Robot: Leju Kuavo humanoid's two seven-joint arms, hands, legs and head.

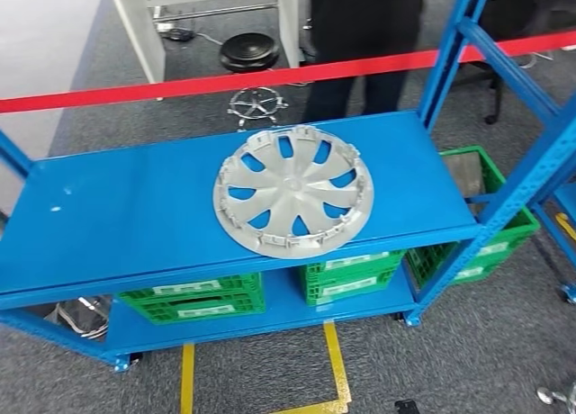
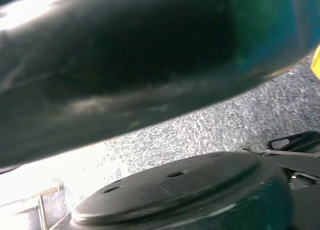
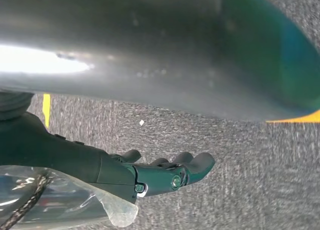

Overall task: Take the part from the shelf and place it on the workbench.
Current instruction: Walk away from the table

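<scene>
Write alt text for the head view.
A round silver plastic hubcap lies flat on the top board of a blue metal shelf. Green plastic crates sit on the lower level, and a person in dark clothes stands behind a red barrier tape.

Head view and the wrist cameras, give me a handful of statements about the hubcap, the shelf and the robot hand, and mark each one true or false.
1. The silver hubcap lies flat on the upper blue shelf. True.
2. The hubcap sits inside a green crate. False: the green crates are on the lower level, beneath it.
3. A red tape barrier runs across behind the shelf. True.
4. The right robot hand grips the hubcap. False: it holds nothing and hangs over grey carpet.
5. A person in dark clothing stands beyond the barrier. True.
6. The floor markings in front of the shelf are white. False: the floor tape is yellow.
</scene>
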